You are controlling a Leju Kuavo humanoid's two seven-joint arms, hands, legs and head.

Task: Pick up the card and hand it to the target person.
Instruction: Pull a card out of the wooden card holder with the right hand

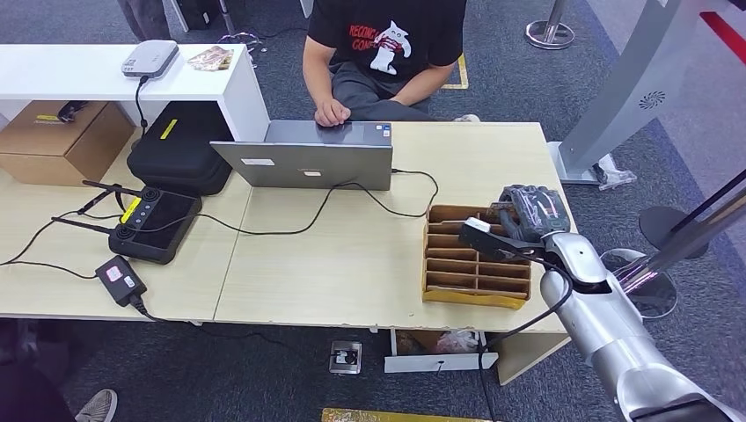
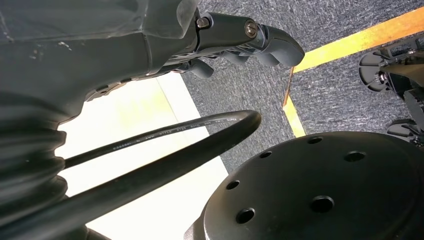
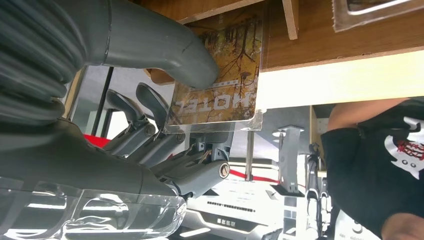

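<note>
The card (image 3: 220,85), a clear-sleeved one printed HOTEL over an autumn forest picture, is pinched between my thumb and the darker fingers of my right robot hand (image 1: 521,215), at the far right end of the slotted wooden rack (image 1: 475,255) on the counter (image 1: 334,272) (part of it sits against the wood). My left robot hand (image 2: 240,40) hangs low over the carpet, fingers curled in, holding nothing. A person (image 1: 383,48) in a black T-shirt sits at the counter's far side behind a laptop (image 1: 308,163).
</note>
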